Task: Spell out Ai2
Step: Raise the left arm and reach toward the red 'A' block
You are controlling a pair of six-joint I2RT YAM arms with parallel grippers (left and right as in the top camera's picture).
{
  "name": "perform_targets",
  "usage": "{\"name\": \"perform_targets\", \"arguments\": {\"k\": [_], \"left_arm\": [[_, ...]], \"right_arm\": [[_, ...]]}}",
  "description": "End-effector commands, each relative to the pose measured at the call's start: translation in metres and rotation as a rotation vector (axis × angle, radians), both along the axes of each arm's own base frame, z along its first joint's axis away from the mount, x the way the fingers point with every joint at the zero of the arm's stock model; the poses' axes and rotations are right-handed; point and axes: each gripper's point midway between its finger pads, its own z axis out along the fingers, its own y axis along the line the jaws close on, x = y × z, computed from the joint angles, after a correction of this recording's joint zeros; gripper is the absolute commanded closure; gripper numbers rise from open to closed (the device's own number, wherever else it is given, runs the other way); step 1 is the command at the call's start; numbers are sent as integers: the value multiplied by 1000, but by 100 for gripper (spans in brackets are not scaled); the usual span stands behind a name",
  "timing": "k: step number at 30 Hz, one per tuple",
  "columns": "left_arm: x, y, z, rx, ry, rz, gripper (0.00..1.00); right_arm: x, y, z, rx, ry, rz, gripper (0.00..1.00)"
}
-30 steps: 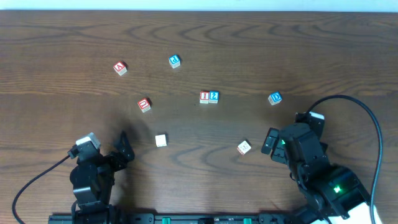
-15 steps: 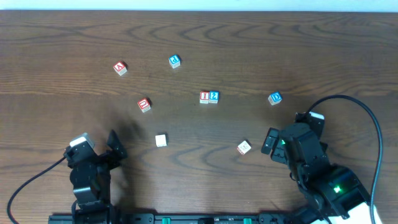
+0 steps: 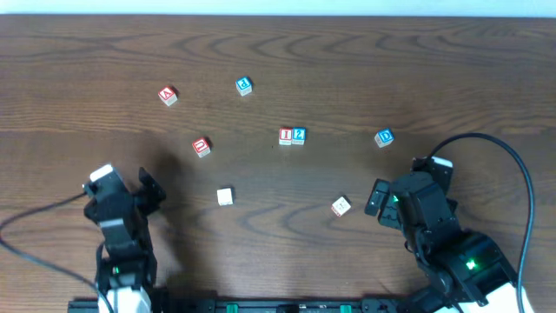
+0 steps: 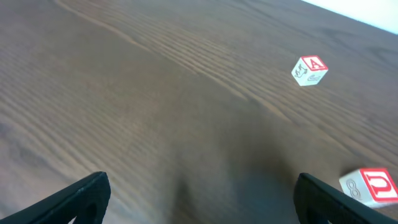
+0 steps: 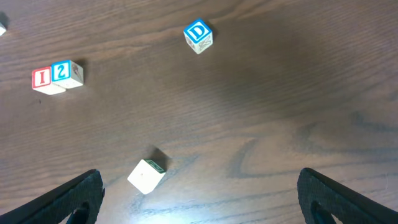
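Wood table (image 3: 347,52) | left gripper (image 4: 199,196) spread, empty, arm folded low; right gripper (image 5: 202,193) likewise spread, empty

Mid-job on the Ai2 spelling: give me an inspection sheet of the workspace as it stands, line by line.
Surface: dark wood-grain table; no spills seen.
Job's things: red I block and blue 2 block touch side by side; red A block sits apart, far left.
Clutter: blue D block, far blue block, red U block, pale centre block, pale tilted block.
Grippers: left gripper open, empty; right gripper open, empty.
Cables: left black cable; right black cable arcing above the table.
Surroundings: pale strip beyond the far edge; nothing else seen.
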Motion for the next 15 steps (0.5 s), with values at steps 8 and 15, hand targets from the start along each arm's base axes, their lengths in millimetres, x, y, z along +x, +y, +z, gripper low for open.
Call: {"name": "perform_targets", "arguments": {"k": [8, 15], "left_arm": [[69, 13, 36, 17, 67, -5, 4], [125, 17, 61, 23, 98, -42, 4]], "right_arm": [[-1, 0, -1, 2, -2, -6, 1], [-1, 0, -1, 2, -2, -6, 1]]}}
